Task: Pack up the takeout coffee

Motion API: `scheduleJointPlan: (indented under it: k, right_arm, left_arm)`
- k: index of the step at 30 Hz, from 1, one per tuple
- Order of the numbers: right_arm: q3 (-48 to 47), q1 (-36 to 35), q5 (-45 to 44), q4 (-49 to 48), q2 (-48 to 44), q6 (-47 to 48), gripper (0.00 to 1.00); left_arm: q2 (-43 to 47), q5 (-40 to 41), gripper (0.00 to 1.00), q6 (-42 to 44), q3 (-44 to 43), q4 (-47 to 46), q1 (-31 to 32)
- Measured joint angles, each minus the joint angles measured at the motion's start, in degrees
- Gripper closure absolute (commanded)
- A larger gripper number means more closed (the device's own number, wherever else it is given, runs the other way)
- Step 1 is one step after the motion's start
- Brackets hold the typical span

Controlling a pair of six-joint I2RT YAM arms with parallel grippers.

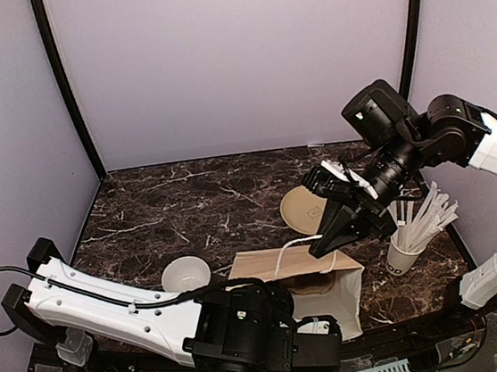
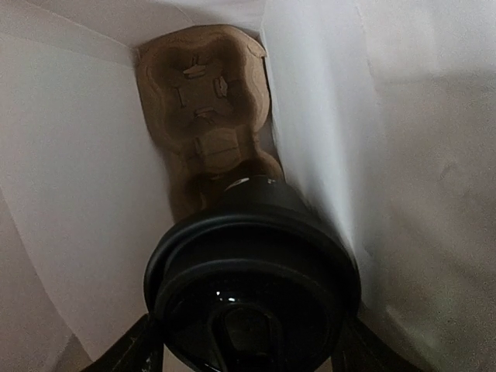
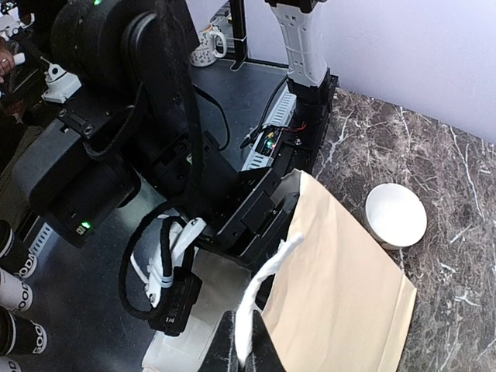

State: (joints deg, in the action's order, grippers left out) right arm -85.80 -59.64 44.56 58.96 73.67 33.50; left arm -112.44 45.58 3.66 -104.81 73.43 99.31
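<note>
Marbled tabletop (image 1: pixel 187 202), takeout coffee (image 2: pixel 252 260) clamped in left gripper (image 2: pixel 248 353) inside paper bag (image 3: pixel 341 294), right gripper (image 3: pixel 242 350) pinching bag handle (image 3: pixel 267 271)

From above, the bulk of the left arm (image 1: pixel 247 330) hides the left gripper (image 2: pixel 249 358) inside the paper bag (image 1: pixel 266 263). Up close, the takeout coffee (image 2: pixel 252 263) shows part of its body and its lid, cut by the bottom edge.
</note>
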Motion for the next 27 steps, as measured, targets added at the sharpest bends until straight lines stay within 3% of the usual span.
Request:
scheduleJointPlan:
  k: [12,27]
  right_arm:
    - [-1.20,-1.29,-0.63,-1.97,2.40,-2.29,1.00]
    - [-3.54,-1.40,-1.03,-3.23,3.08,-4.09,1.00]
  left_arm:
    - [6.88,6.40,0.60,2.58,10.45,-6.80,-0.17]
    - [8.74,4.74,0.60,10.80,14.03,-18.18,-4.39]
